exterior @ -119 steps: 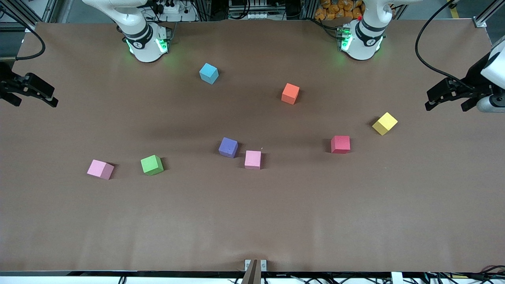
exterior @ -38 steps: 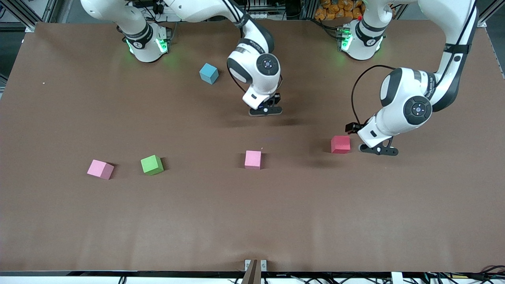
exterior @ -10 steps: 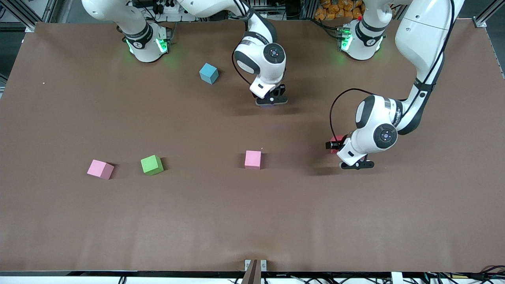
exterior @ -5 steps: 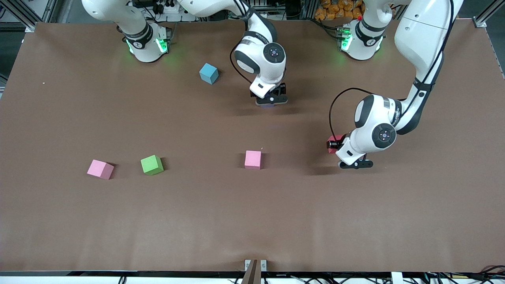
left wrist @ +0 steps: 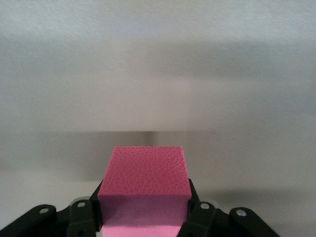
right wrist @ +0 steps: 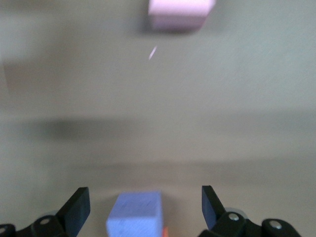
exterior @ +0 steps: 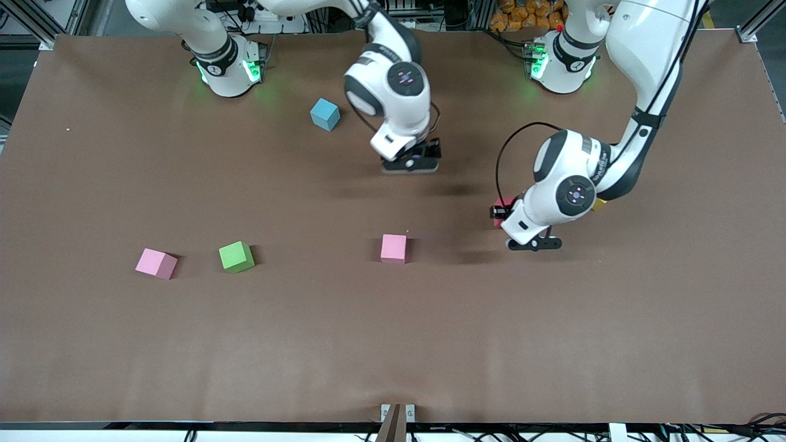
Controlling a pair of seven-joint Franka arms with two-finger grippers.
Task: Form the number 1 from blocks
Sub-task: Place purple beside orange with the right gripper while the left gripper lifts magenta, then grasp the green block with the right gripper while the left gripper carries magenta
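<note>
The brown table [exterior: 393,344] carries blue [exterior: 325,114], green [exterior: 236,256] and two pink blocks [exterior: 393,248] [exterior: 156,263].

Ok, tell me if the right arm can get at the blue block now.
Probably yes: the right gripper is open, right above the purple block, and nothing stands around the blue block.

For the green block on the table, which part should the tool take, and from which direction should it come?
Take the green block from straight above, by two opposite side faces. It is a small cube that sits flat but is turned a little on the table, so the tool should probably rotate to match its faces. The nearest pink block stands apart, so both sides are free.
</note>
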